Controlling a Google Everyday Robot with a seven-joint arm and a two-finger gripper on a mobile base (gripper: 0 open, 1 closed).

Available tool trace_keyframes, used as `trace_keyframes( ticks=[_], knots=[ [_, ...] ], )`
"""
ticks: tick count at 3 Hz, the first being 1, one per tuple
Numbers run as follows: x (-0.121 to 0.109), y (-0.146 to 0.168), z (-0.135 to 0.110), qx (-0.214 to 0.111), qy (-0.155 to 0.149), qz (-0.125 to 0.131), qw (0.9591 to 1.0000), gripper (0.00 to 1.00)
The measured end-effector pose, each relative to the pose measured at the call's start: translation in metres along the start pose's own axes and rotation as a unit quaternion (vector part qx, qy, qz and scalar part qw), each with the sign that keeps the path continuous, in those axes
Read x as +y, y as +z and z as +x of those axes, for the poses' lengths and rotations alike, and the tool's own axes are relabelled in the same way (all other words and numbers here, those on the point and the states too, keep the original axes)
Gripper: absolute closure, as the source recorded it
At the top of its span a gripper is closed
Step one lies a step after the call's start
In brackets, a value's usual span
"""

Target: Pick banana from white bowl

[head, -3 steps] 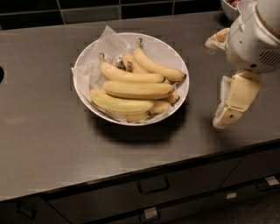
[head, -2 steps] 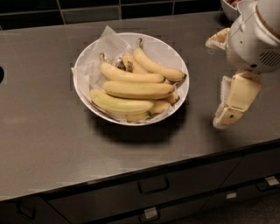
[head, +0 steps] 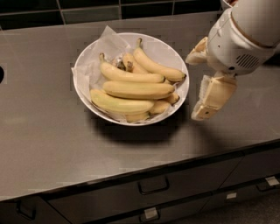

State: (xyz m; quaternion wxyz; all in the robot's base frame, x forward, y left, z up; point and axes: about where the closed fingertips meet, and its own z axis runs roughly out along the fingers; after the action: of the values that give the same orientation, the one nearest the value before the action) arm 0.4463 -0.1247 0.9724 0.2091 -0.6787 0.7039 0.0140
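Observation:
The white bowl [head: 175,52], wide, shallow and lined with crumpled white paper, sits on the dark counter and holds several bananas. The banana [head: 119,105], long, plump, pale yellow and blunt ended, lies along the bowl's front-left side. A similar long banana [head: 138,89] lies just behind it. My gripper [head: 193,87] is open and empty, just right of the bowl's rim, with its cream fingers [head: 212,98] pointing left toward the bowl. It touches no banana.
Two bananas with upright dark-tipped stems [head: 151,65] lie at the back of the bowl and short stubby ones [head: 161,107] at the front right. The counter's front edge [head: 144,168] runs above drawers with handles [head: 153,186]. A dark tiled wall [head: 87,8] is behind.
My gripper has moved a little left, closer to the bowl's right rim. The bowl and bananas have not moved.

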Motion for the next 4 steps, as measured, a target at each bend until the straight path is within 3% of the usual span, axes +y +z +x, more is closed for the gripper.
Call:
trace_keyframes(
  ticks=[1,3,4],
  knots=[
    [-0.001,0.009,-0.013,-0.010,-0.013,-0.004,0.9999,0.32],
    [-0.013,0.020,-0.043,-0.023,-0.051,-0.002,0.9985,0.35],
    [-0.019,0.025,-0.048,-0.028,-0.052,0.007,0.9982,0.36]
  ],
)
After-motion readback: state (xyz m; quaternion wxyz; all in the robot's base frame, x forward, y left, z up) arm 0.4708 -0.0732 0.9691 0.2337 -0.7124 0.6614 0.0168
